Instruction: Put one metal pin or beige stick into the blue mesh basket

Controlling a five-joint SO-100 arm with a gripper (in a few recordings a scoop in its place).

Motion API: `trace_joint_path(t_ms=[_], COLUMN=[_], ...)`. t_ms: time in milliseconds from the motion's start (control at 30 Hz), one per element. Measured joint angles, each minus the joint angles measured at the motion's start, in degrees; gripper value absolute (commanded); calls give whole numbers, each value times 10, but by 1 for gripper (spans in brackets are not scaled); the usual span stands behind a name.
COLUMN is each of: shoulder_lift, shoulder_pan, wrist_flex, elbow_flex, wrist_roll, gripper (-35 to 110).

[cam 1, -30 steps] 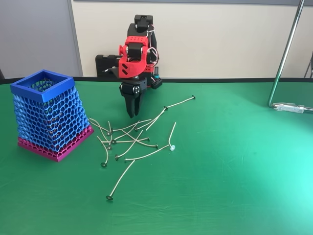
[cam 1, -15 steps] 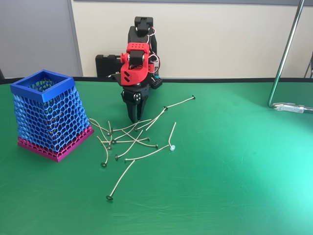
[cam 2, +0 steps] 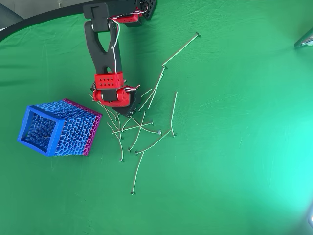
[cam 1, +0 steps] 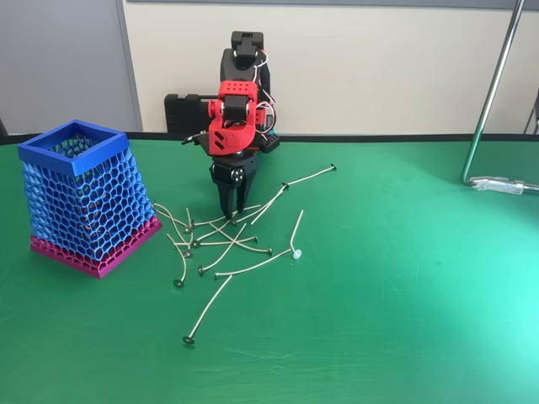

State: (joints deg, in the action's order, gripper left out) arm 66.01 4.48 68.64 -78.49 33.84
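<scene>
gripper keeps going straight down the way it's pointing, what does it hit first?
Probably the tangle of beige sticks directly under the gripper, then the green table. Which stick is first, I cannot tell.

table: green cloth | on it: blue mesh basket (upright, left) | scattered beige sticks mid-table

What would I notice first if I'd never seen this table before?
Probably the red and black robot arm at the back of the green table, its fingers pointing down into a messy pile of thin pale sticks. Next, the tall blue mesh basket with its pink bottom, standing to the left of the pile in the fixed view.
</scene>
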Motion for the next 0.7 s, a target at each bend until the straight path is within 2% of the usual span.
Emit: trace_joint_path(t_ms=[700], shoulder_lift=[-11], shoulder_pan=[8], wrist_flex=[-16], elbow_flex=[10], wrist_roll=[-12], gripper=[19])
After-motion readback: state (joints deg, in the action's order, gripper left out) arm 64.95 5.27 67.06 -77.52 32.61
